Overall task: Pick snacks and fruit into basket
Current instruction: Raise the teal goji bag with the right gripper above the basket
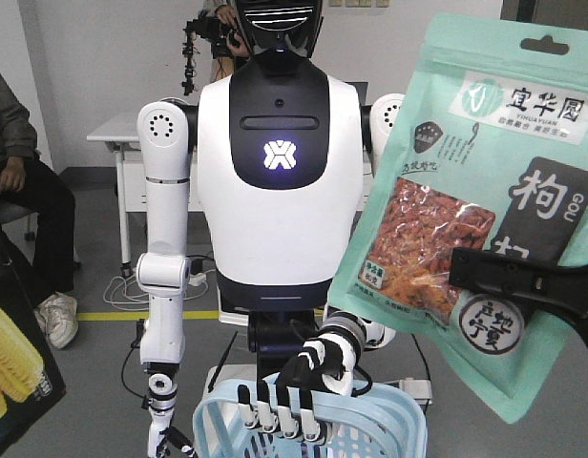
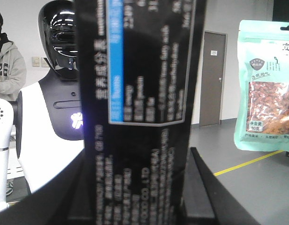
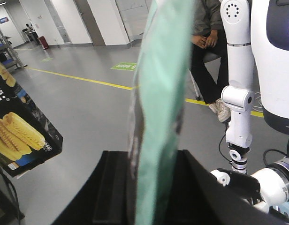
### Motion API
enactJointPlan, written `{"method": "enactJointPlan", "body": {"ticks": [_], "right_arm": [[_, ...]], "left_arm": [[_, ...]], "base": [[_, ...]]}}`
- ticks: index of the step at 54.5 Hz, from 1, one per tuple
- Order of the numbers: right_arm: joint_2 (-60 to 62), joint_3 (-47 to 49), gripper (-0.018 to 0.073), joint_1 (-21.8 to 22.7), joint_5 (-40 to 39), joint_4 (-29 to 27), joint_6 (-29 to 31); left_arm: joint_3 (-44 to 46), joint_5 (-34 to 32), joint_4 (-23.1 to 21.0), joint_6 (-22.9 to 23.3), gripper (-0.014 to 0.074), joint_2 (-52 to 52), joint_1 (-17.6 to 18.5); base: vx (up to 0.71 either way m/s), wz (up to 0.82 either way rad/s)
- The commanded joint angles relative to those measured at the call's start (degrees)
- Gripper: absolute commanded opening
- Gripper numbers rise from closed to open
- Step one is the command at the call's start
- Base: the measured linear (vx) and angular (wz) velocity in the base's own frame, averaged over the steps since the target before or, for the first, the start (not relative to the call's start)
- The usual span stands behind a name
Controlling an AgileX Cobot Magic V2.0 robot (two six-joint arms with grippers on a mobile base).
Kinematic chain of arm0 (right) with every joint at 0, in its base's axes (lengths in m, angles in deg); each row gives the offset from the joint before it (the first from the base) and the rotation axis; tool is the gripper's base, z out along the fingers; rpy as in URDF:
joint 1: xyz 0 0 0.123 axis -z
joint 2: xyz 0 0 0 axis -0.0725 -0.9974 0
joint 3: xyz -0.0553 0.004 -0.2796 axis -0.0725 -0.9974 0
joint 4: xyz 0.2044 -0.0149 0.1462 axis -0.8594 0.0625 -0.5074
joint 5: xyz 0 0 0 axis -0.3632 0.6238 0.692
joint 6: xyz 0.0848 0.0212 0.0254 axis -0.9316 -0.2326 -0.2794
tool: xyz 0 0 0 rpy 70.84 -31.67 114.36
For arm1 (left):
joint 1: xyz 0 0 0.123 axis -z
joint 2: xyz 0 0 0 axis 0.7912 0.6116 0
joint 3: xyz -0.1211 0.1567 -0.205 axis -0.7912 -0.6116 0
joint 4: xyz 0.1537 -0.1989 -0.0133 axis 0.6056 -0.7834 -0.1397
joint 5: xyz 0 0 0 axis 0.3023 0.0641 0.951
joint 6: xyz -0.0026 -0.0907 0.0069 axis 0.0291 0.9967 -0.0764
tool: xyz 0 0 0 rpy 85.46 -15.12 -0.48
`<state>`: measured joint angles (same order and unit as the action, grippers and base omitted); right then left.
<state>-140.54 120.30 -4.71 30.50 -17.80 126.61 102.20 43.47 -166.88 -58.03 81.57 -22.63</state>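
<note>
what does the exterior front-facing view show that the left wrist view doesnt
Only the front view: the light blue basket held out by the white humanoid, the corn picture on the box, and the right tool clamped on the mint-green pouch. Only the left wrist view: the box's black back panel of small print with a blue stripe, pinched in the left tool, plus a grey door. Both show the pouch and the humanoid.

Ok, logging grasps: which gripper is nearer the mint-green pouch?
Right. The right gripper is clamped on the pouch; the left gripper holds the corn box, apart to its left.
</note>
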Motion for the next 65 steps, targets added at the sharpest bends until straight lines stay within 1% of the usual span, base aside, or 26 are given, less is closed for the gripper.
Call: {"method": "enactJointPlan", "body": {"ticks": [1, 7, 11, 18, 23, 27, 32, 36, 42, 48, 55, 65], "right_arm": [[0.2, 1.7, -0.0008, 0.1, -2.2, -5.2, 0.7], [0.2, 1.7, -0.0008, 0.1, -2.4, -4.9, 0.5], [0.2, 1.7, -0.0008, 0.0, -2.7, -2.1, -1.2], [0.2, 1.7, -0.0008, 0.0, -4.1, 5.3, -6.9], [0.2, 1.7, -0.0008, 0.0, -4.6, 9.3, -10.2], [0.2, 1.7, -0.0008, 0.0, -4.9, 11.1, -11.1], [0.2, 1.7, -0.0008, -0.5, -6.0, 11.7, -11.1], [0.2, 1.7, -0.0008, -2.8, -8.9, 13.1, -11.1], [0.2, 1.9, -0.0008, -7.0, -16.0, 17.9, -12.2], [0.2, 1.9, -0.0008, -11.5, -22.7, 23.5, -16.5], [0.0, 1.8, -0.0008, -17.1, -26.0, 27.8, -21.1], [-2.6, 1.7, -0.0008, -24.6, -25.7, 32.9, -25.9]], "left_arm": [[1.9, 0.4, -0.2, 0.2, -0.0007, 0.2, 0.1], [1.9, 0.4, -0.2, 0.2, -0.0007, 0.2, 0.1], [1.9, 0.4, -0.2, 0.2, -0.0007, 0.2, 0.1], [1.9, 0.4, -0.2, 0.2, -0.0007, 0.2, 0.1], [1.9, 0.4, -0.2, 0.2, -0.0007, 0.2, 0.1], [1.9, 0.4, -0.2, 0.2, -0.0007, 0.2, 0.1], [1.9, 0.4, -0.2, 0.2, -0.0007, 0.2, 0.1], [1.9, 0.4, -0.2, 0.2, -0.0007, 0.2, 0.1], [1.9, 0.4, -0.2, 0.2, -0.0007, 0.2, 0.1], [1.9, 0.4, -0.2, 0.2, -0.0007, 0.2, 0.1], [1.9, 0.4, -0.2, 0.2, -0.0007, 0.2, 0.1], [1.9, 0.4, -0.2, 0.2, -0.0007, 0.2, 0.1]], "base": [[0.00, 0.00], [0.00, 0.00], [0.00, 0.00], [0.00, 0.00], [0.00, 0.00], [0.00, 0.00], [0.00, 0.00], [0.00, 0.00], [0.00, 0.00], [0.00, 0.00], [0.00, 0.00], [0.00, 0.00]]}}
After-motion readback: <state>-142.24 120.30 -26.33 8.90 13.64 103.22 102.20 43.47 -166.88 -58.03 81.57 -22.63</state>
